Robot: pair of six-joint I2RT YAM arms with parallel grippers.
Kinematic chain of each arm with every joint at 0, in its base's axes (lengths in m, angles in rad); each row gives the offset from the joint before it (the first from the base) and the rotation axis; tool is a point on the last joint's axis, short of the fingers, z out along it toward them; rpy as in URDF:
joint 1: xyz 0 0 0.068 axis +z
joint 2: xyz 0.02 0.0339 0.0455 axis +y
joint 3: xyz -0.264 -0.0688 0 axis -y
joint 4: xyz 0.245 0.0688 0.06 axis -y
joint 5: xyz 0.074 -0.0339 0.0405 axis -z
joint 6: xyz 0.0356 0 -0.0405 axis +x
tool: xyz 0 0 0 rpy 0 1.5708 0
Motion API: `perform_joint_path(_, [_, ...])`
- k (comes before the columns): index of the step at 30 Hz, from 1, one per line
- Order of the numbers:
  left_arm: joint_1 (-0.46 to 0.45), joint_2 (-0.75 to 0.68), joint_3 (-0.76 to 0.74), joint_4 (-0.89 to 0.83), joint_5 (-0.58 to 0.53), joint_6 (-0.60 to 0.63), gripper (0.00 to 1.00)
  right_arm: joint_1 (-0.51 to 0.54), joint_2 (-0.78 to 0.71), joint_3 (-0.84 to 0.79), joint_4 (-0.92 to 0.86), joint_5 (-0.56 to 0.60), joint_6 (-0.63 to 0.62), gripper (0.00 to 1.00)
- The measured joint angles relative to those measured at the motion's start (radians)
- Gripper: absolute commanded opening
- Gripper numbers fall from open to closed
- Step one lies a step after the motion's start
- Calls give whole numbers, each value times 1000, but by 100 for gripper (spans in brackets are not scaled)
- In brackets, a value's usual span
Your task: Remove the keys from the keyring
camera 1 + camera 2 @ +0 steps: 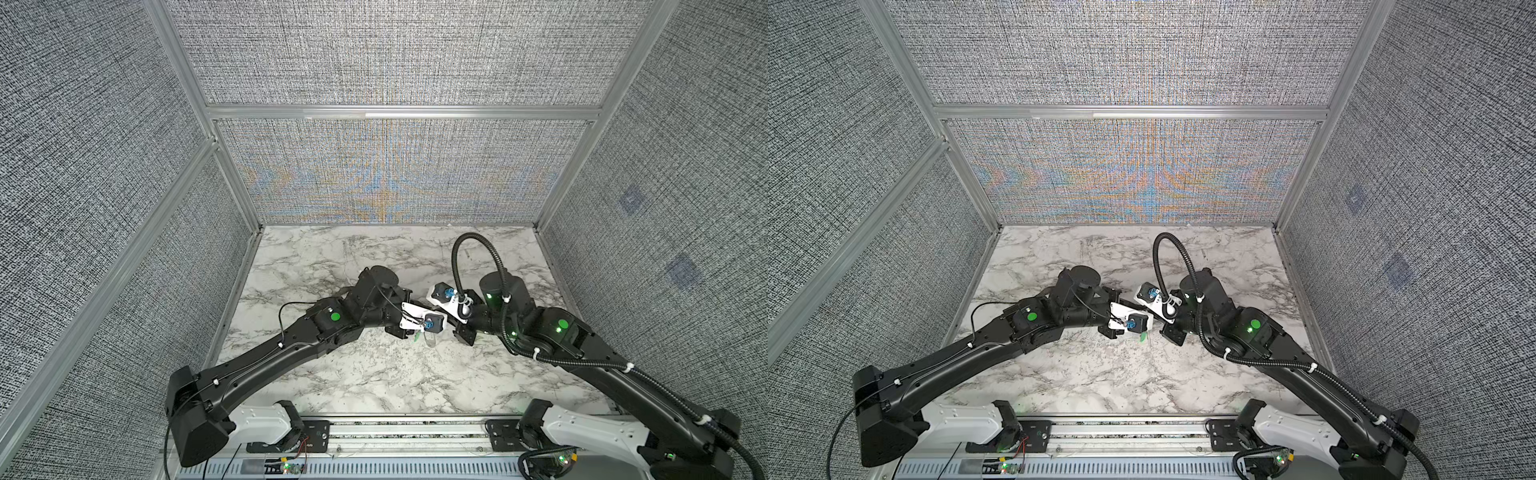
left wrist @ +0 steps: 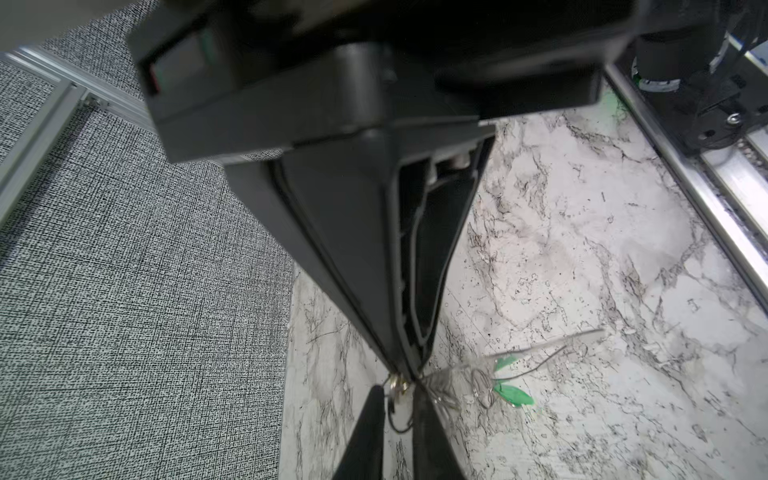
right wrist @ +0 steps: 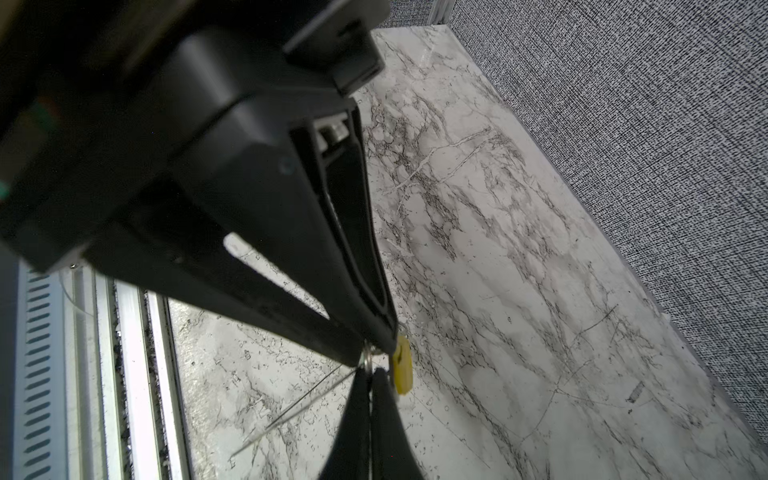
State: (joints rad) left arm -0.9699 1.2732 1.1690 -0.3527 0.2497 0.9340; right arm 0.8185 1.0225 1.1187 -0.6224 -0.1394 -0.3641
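Left gripper (image 2: pixel 409 372) and right gripper (image 3: pixel 376 347), tip to tip.
Both pinched closed, contents unclear; green-tagged key (image 2: pixel 513 395), yellow-tagged key (image 3: pixel 402 365) at tips.

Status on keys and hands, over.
Left hand, right hand pinched shut, tips meeting over white marble table. Yellow-tagged small metal key at right hand; green-tagged key dangling, blurred. Keyring unclear. Nothing in the way.

Table (image 1: pixel 374 382) front, back open; arms (image 1: pixel 266 357) crowd centre (wrists almost meeting); walls (image 1: pixel 395 174) enclose sides.
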Motion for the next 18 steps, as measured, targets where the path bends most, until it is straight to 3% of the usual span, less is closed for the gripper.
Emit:
perform_joint_path(4, [-4,3,2,1,-18,0,12,0,0,0,-3,-1,0,0])
perform_joint_path(13, [-8,2,3,8,-27,-24,0,0,-7,-2,-3,4,2,0])
perform_joint_path(18, [-6,-6,-6,14,-21,-56,0,0,-25,-17,11,18,2,18])
